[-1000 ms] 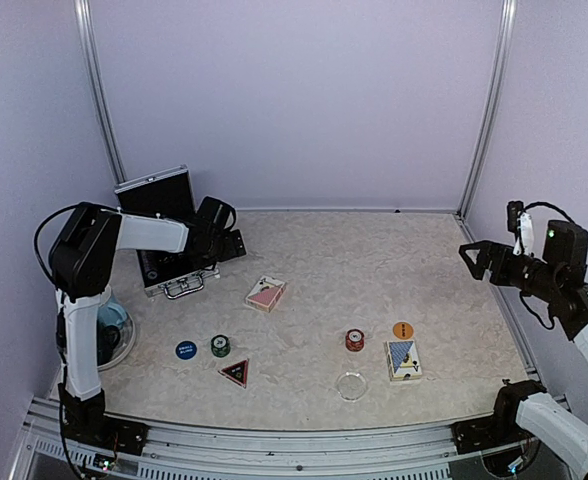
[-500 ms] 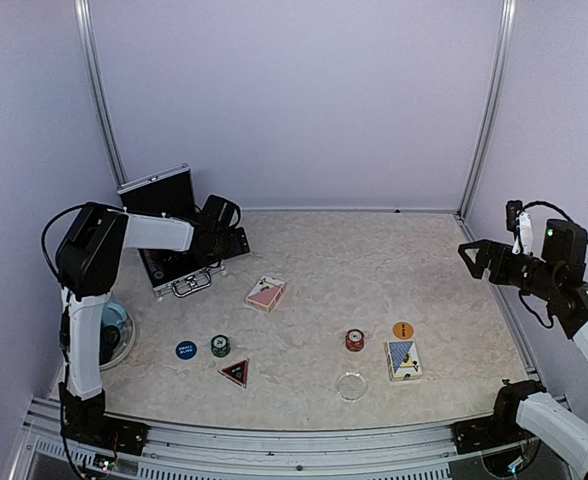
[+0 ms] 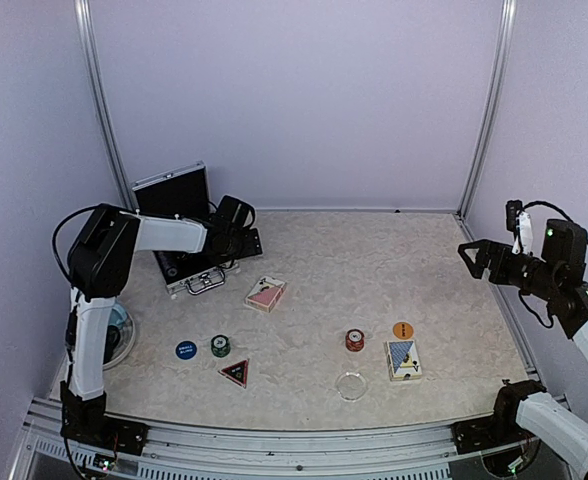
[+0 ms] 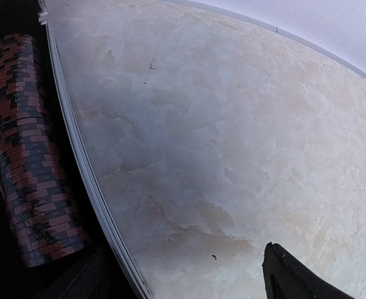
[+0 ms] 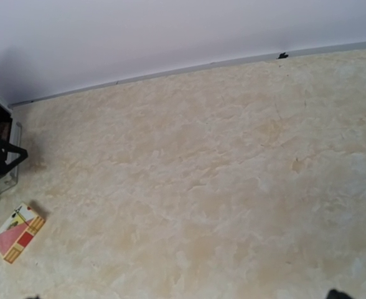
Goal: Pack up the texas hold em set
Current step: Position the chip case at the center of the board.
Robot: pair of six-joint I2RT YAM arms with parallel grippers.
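The silver briefcase stands open at the back left, lid upright. A row of red and black chips lies in its black lining. My left gripper is open and straddles the case's right rim, one finger inside and one fingertip over the table. Loose on the table are a red-backed deck, a blue-backed deck, a blue button, a green chip, a dark triangle marker, a red chip stack and an orange button. My right gripper hangs open above the right side.
A clear round disc lies near the front, left of the blue-backed deck. Blue cups on a clear plate sit at the left edge beside my left arm's base. Walls enclose the table on three sides.
The briefcase has slid and turned to the right together with my left gripper, whose jaws have narrowed a little. The right arm has not moved.
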